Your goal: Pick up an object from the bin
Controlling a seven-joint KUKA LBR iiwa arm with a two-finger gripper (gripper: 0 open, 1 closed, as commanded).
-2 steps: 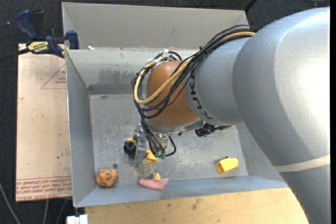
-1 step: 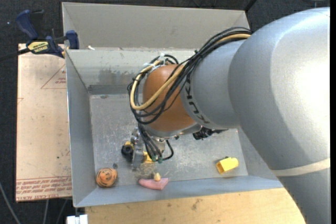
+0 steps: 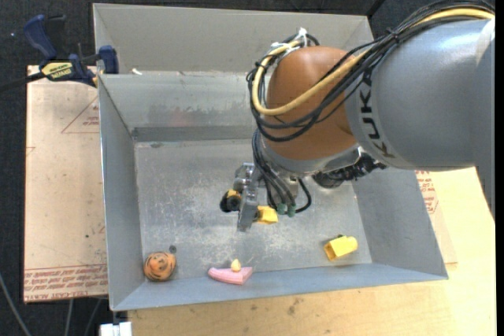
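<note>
My gripper point(image 3: 249, 215) is down at mid-frame, low over the bin point(image 3: 118, 169) floor, below my orange cover point(image 3: 307, 102). A yellow-and-black thing point(image 3: 233, 200) sits right at it, poking out on the left side. A yellow bit shows just right of the gripper; same thing or not, can't tell. Touching or just beside: can't tell. Gripper apart or together: can't tell either. The rest lies along the bottom wall, well apart from me: orange ball point(image 3: 159, 266) lower left, pink piece point(image 3: 230, 274) bottom centre, yellow block point(image 3: 340, 247) lower right.
</note>
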